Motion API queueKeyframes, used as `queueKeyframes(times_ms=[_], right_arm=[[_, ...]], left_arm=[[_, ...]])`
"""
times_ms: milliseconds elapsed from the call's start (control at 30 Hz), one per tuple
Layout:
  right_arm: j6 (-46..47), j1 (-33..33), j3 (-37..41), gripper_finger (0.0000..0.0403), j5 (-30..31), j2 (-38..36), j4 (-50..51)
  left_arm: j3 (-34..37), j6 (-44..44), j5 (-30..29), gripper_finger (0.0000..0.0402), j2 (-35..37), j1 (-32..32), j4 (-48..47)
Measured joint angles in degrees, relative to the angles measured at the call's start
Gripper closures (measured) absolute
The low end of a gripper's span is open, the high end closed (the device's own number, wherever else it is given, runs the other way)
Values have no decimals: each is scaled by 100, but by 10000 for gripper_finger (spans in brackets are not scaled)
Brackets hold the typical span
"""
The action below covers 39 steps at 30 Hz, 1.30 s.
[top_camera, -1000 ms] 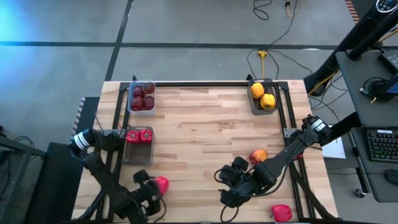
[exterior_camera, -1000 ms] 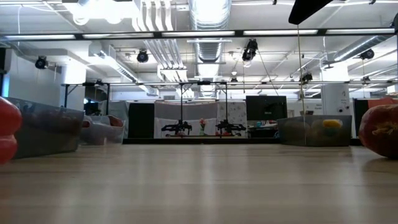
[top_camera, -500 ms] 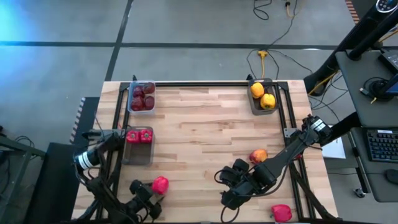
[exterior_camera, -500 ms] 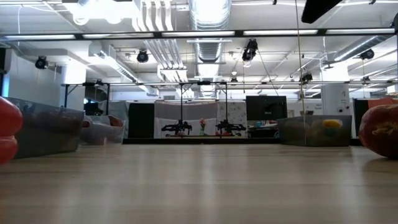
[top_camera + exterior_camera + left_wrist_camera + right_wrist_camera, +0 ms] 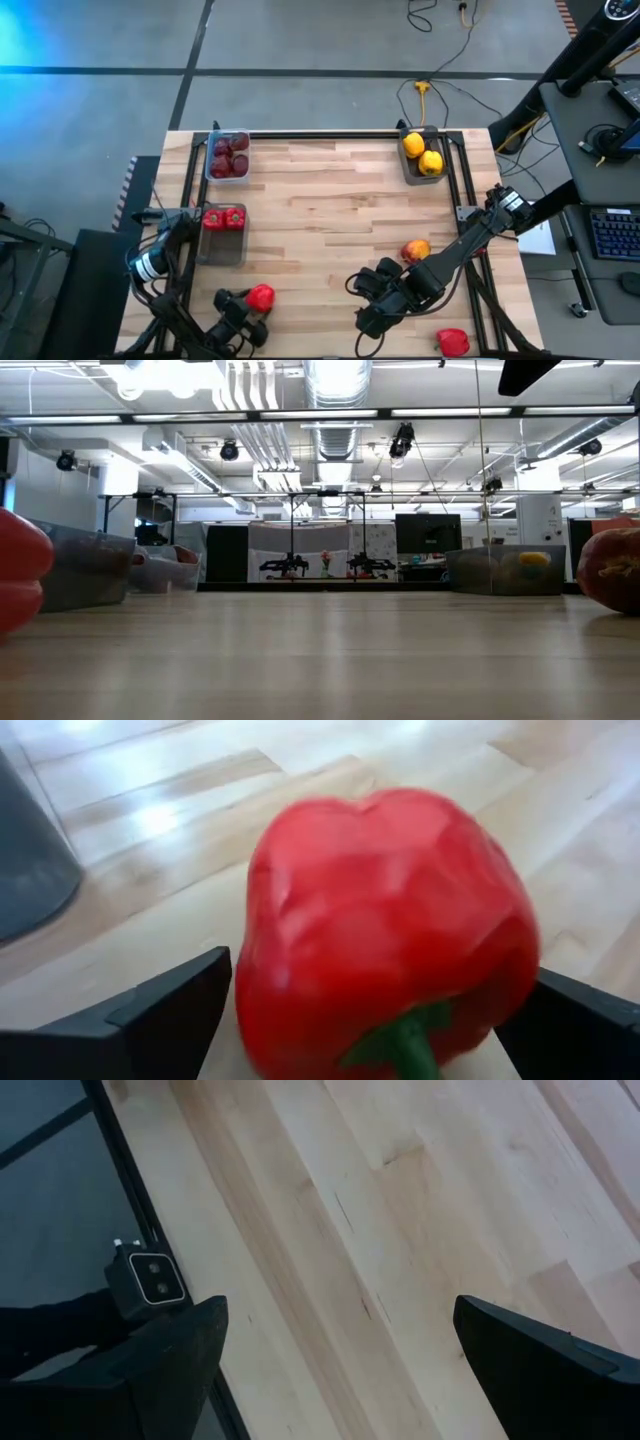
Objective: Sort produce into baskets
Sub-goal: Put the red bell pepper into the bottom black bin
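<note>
The left gripper (image 5: 370, 1010), jaws spread, straddles a red pepper (image 5: 261, 297) near-left; closing comes next. The right gripper (image 5: 365, 300) waits released.

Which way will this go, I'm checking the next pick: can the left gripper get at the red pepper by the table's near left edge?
Probably yes. The left gripper is open, with the red pepper already between its fingers and nothing in the way.

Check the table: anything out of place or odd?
Three pieces lie loose outside the bins: a red pepper between the open left pincer's fingers, another pepper at the near right edge, an orange-red fruit. Nothing spilled.
</note>
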State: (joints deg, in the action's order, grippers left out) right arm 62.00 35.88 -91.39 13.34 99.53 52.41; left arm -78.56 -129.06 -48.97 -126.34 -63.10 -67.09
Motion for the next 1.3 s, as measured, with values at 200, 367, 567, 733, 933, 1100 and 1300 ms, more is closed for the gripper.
queueKeyframes(times_ms=[200,367,567,733,933,1100,1300], right_arm=[[113,0,0,23,13,0,-5],[115,-1,0,23,14,0,-46],[-11,-2,0,23,20,0,-51],[-164,-9,0,23,219,0,-51],[-156,-9,0,23,803,0,-84],[-108,-6,0,23,918,0,-100],[289,1,0,23,918,-2,-116]], left_arm=[[-186,-8,1,74,15,73,8],[-447,-8,172,114,103,102,-107],[-731,35,487,114,732,95,-1400],[-637,1016,883,114,1989,258,-2167],[-210,3515,2073,114,3752,1024,-2167],[609,5322,3820,114,5012,2114,-2189],[1779,6926,4860,114,6086,3258,-1955]])
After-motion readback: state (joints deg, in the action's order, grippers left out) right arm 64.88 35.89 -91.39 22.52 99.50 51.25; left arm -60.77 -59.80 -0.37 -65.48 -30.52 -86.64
